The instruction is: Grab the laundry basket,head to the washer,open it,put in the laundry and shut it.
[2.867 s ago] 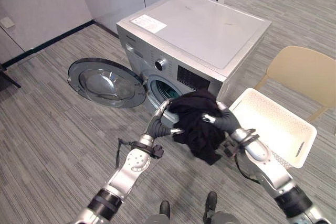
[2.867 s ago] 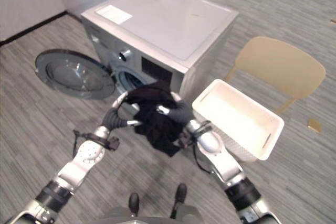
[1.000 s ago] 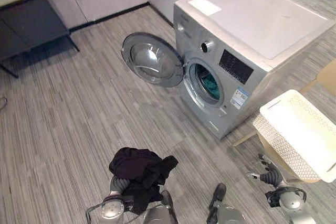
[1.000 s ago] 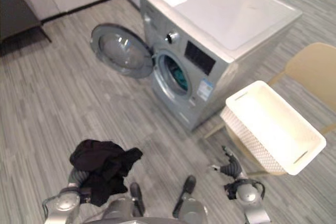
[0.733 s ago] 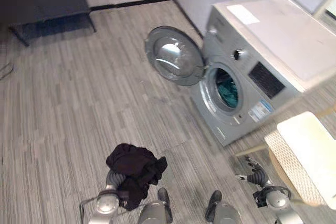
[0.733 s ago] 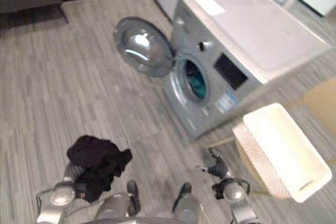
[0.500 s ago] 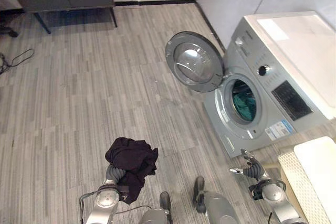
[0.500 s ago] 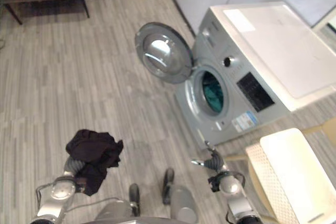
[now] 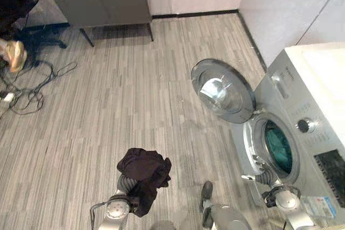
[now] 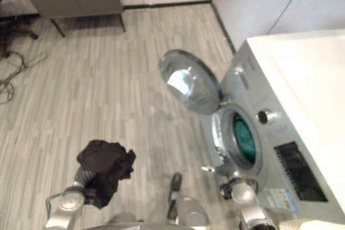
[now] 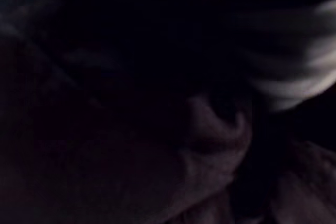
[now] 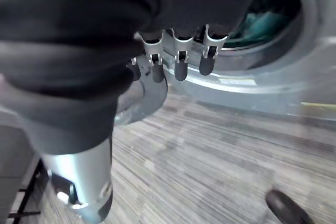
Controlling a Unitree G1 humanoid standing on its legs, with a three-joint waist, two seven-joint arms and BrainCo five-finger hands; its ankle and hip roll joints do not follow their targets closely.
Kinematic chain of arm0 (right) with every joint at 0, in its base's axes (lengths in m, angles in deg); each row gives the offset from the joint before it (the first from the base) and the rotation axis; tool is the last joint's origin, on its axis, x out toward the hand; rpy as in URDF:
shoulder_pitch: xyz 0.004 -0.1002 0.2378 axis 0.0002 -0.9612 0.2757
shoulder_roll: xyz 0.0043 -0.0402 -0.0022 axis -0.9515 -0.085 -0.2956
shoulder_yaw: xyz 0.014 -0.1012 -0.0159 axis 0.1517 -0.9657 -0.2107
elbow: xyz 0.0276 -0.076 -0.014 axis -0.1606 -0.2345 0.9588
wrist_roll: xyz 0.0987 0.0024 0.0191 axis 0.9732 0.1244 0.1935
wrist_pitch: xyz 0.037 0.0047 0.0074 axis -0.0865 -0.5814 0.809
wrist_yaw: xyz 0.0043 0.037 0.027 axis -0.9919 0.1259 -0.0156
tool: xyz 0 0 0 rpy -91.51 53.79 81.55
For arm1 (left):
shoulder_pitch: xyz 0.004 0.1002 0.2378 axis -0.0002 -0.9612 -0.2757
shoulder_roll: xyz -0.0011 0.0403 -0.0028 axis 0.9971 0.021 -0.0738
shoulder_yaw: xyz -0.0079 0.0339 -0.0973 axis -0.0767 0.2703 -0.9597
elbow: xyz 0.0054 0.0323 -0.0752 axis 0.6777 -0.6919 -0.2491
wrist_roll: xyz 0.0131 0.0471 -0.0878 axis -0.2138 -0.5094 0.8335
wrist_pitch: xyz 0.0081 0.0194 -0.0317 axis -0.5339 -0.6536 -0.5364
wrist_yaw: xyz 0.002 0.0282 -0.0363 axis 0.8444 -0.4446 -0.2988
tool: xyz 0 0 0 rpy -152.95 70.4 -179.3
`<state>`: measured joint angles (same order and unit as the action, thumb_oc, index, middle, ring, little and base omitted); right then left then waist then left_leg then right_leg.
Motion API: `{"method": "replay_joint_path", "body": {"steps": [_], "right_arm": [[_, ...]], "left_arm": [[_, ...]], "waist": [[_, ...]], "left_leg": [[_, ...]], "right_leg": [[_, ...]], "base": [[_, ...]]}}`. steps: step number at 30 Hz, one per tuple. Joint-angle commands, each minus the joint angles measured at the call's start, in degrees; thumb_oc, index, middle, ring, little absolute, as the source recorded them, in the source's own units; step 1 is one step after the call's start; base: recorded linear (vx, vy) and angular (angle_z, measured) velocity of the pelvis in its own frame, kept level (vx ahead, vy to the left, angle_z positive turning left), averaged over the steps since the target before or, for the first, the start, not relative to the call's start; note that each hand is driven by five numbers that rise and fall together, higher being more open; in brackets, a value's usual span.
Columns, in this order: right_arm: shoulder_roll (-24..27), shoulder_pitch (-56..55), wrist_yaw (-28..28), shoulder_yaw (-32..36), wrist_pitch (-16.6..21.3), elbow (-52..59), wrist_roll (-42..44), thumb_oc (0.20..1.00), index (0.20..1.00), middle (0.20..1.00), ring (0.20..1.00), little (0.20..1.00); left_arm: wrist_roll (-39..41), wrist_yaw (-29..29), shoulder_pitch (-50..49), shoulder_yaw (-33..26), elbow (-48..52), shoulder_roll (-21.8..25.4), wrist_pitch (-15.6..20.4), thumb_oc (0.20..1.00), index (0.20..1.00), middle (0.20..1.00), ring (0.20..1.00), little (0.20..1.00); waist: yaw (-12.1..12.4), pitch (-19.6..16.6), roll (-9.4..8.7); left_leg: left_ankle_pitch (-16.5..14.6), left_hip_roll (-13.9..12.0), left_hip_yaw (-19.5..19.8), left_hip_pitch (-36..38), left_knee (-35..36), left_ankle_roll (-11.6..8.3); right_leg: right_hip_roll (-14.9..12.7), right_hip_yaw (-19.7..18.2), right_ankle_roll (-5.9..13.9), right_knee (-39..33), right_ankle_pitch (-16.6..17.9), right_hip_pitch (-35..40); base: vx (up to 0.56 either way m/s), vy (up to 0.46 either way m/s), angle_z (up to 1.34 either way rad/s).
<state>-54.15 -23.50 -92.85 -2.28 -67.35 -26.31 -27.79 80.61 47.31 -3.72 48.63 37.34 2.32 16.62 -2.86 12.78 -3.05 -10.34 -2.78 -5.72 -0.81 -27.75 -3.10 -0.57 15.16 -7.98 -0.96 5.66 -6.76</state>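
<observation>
Since 0.5 s ago the camera swings left; the black laundry point(image 9: 143, 169) stays draped over the left robot hand point(image 9: 125, 183).
Head views: fingers hidden under crumpled cloth, grip unreadable; round glass door point(image 10: 190, 81) open, teal fabric inside the washer point(image 10: 280, 133). Left wrist view: dark folds. Right wrist view: right robot hand point(image 12: 178, 51) empty, fingers straight.

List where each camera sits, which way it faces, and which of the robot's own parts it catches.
Left eye view: on the head, looking down at the floor, the open washer and the dark garment over the left hand.
Right eye view: beside it, same scene, with the right hand near the washer door.
Left wrist view: pressed against dark cloth.
Right wrist view: along its fingers toward the teal laundry in the drum, shared with the eye views.
</observation>
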Motion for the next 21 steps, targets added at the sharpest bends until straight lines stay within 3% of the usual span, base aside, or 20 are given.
{"method": "replay_joint_path", "body": {"steps": [1, 4, 7, 8, 9, 14, 17, 19, 21], "right_arm": [[1.9, -0.6, -1.3, 1.0, 1.1, 0.5, 1.9, 1.0, 1.0, 1.0, 1.0, 1.0], [2.2, -0.2, -1.7, 1.0, 1.4, -0.1, 2.3, 1.0, 1.0, 1.0, 1.0, 1.0], [2.0, 0.0, -2.1, 1.3, 1.0, -1.2, 1.9, 1.0, 1.0, 1.0, 1.0, 1.0], [2.0, 0.0, -2.1, 1.3, 1.0, -1.2, 1.9, 1.0, 1.0, 1.0, 1.0, 1.0], [1.5, -1.0, -1.5, 1.4, 1.3, -1.3, 1.7, 1.0, 1.0, 1.0, 1.0, 1.0], [0.6, 0.1, -1.8, 1.3, 0.9, -1.4, 1.7, 1.0, 1.0, 1.0, 1.0, 1.0], [0.2, 1.3, -1.9, 0.8, 0.6, -1.3, 1.3, 1.0, 1.0, 1.0, 1.0, 1.0], [0.0, 2.6, -2.0, 0.0, 0.7, -1.2, 0.9, 1.0, 1.0, 1.0, 1.0, 1.0], [-0.4, 2.8, -1.7, -0.7, 0.6, -0.5, 0.3, 1.0, 1.0, 1.0, 1.0, 1.0]], "left_arm": [[-1.6, 0.1, 2.2, 1.2, 3.9, 2.0, 2.7, 0.2, 0.2, 0.2, 0.2, 0.2], [-1.7, 0.0, 2.1, 1.7, 4.7, 2.5, 2.8, 0.2, 0.2, 0.2, 0.2, 0.2], [-2.3, -0.2, 1.3, 2.2, 4.7, 2.7, 2.4, 0.2, 0.2, 0.2, 0.2, 0.2], [-2.3, -0.2, 1.3, 2.2, 4.7, 2.7, 2.4, 0.2, 0.2, 0.2, 0.2, 0.2], [-2.6, -1.2, 0.6, 2.7, 5.1, 2.9, 2.6, 0.2, 0.2, 0.2, 0.2, 0.2], [-3.6, -1.1, 1.6, 2.9, 5.8, 5.0, 2.5, 0.2, 0.2, 0.2, 0.2, 0.2], [-3.9, -0.7, 2.2, 2.5, 5.9, 5.7, 2.6, 0.2, 0.2, 0.2, 0.2, 0.2], [-4.0, 0.0, 2.7, 2.0, 6.2, 6.2, 2.6, 0.2, 0.2, 0.2, 0.2, 0.2], [-3.8, 0.4, 2.3, 1.3, 6.2, 6.2, 2.6, 0.2, 0.2, 0.2, 0.2, 0.2]], "waist": [[-0.3, 0.1, -2.23], [0.6, 0.3, -2.66], [1.8, 0.4, -1.85], [1.8, 0.3, -1.89], [0.9, -0.6, -1.4], [0.4, 0.0, -1.71], [0.8, 0.2, -1.92], [1.2, 0.6, -2.14], [1.9, 0.5, -2.32]], "left_leg": [[1.7, 0.8, -0.5, -5.0, 6.6, 2.04], [3.5, 2.2, 3.3, -8.1, 12.6, 1.43], [7.8, 3.0, 9.4, -9.4, 19.4, 0.52], [8.1, 3.0, 9.4, -9.5, 19.6, 0.52], [8.2, 2.4, 8.4, -7.8, 21.2, 0.75], [7.3, 2.2, 3.0, -6.5, 21.3, 2.7], [6.5, 1.8, 0.2, -5.8, 21.5, 3.32], [5.6, 1.0, -3.3, -4.8, 21.5, 3.6], [5.0, 0.3, -6.6, -3.0, 22.5, 3.45]], "right_leg": [[-2.7, -3.6, 11.08, 2.3, -7.2, 2.2], [-2.3, -6.8, 11.51, 2.0, -7.4, 3.3], [-0.5, -11.5, 11.91, 2.8, -8.4, 4.6], [-0.6, -11.5, 11.92, 2.8, -8.2, 4.5], [-1.0, -12.4, 12.48, 3.2, -8.5, 4.7], [-2.1, -16.4, 14.14, 6.4, -7.7, 1.9], [-2.2, -17.0, 14.71, 7.9, -7.4, 0.5], [-3.0, -14.6, 15.59, 9.6, -6.6, -1.3], [-4.7, -8.4, 15.96, 10.3, -6.1, -2.4]], "base": [[0.17, 0.025, -0.5], [0.15, 0.075, -0.58], [0.17, 0.148, -0.98], [0.23, 0.262, -1.52], [0.13, 0.155, -1.25], [0.05, 0.211, -0.82], [0.0, 0.127, -0.82], [0.01, 0.112, -1.02], [0.04, 0.067, -1.23]]}}
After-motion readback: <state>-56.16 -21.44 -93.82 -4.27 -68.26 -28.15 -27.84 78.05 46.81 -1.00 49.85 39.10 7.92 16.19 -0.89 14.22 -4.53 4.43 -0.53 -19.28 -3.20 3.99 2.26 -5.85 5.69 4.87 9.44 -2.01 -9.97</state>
